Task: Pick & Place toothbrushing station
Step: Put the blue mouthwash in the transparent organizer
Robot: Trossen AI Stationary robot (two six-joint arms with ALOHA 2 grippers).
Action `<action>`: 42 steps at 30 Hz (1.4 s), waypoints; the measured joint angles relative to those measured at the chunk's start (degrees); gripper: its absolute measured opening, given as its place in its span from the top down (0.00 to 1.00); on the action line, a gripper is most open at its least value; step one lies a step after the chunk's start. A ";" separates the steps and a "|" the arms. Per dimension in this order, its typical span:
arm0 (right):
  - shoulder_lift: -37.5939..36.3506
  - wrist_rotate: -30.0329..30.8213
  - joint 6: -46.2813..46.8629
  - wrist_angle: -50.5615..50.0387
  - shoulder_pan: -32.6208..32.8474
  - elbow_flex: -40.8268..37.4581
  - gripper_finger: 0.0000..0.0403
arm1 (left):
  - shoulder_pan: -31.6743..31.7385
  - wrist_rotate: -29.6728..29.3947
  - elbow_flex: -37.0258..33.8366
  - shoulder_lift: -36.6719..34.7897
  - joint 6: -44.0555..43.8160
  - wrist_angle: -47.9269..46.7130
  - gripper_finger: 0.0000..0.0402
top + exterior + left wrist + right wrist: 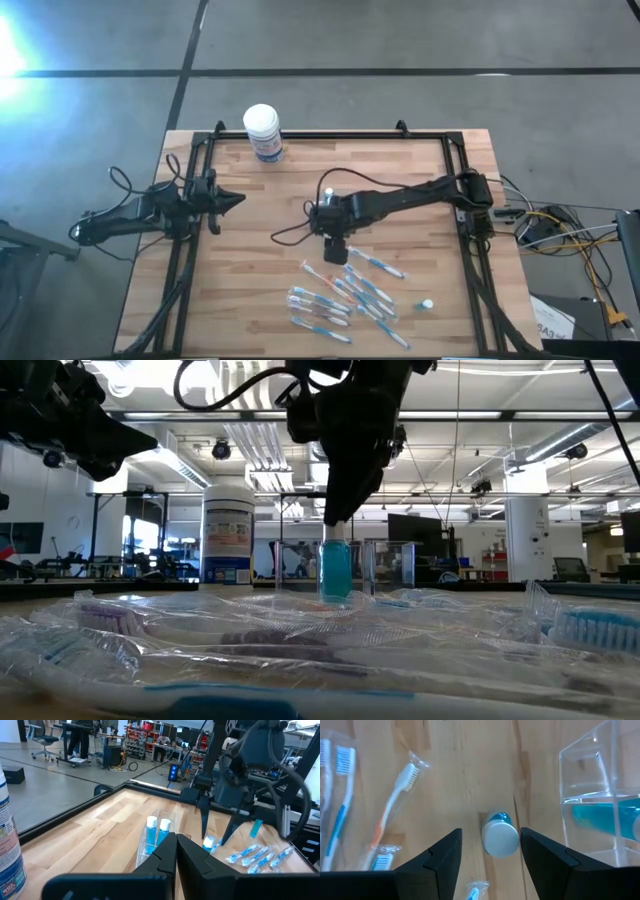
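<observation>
The right gripper point(337, 252) hung near the middle of the wooden table point(260, 280), pointing down, its two dark fingers point(442, 852) spread apart with nothing between them but air. Directly below, in the right wrist view, a small blue tube with a white cap point(498, 834) stood upright on the boards, centred in the gap and touching neither finger. Just beside it stood a clear plastic holder point(600, 800) with divided compartments, blue tubes lying visible through its walls. The left wrist view showed two white-capped blue tubes point(157, 831) standing inside that holder, with a third capped tube point(209, 841) on the table below the open fingers.

Toothbrushes in clear wrappers point(335, 298) lay scattered flat on the near half of the table, most with blue handles, at least one with an orange one point(390, 810). A lone white-capped piece point(427, 303) sat apart from the pile, toward the right edge. The low view looked across the wrapped brushes point(300, 650) to the blue tube point(335, 568) under the right arm.

The left gripper point(232, 200) waited above the left side of the table, well clear of the brushes, its fingers point(165, 857) pressed together and empty. A white-lidded tub with a blue label point(263, 131) stood at the table's far edge, away from both arms.
</observation>
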 joint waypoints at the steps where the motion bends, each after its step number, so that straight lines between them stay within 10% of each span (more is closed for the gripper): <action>1: 0.36 0.00 -0.33 -0.08 0.00 0.00 0.51 | 0.00 0.02 0.00 0.00 0.00 -0.01 0.97; 42: 0.75 0.20 -5.13 1.55 -0.48 -0.02 0.78 | 0.02 -0.07 0.00 -0.02 0.03 -0.15 0.97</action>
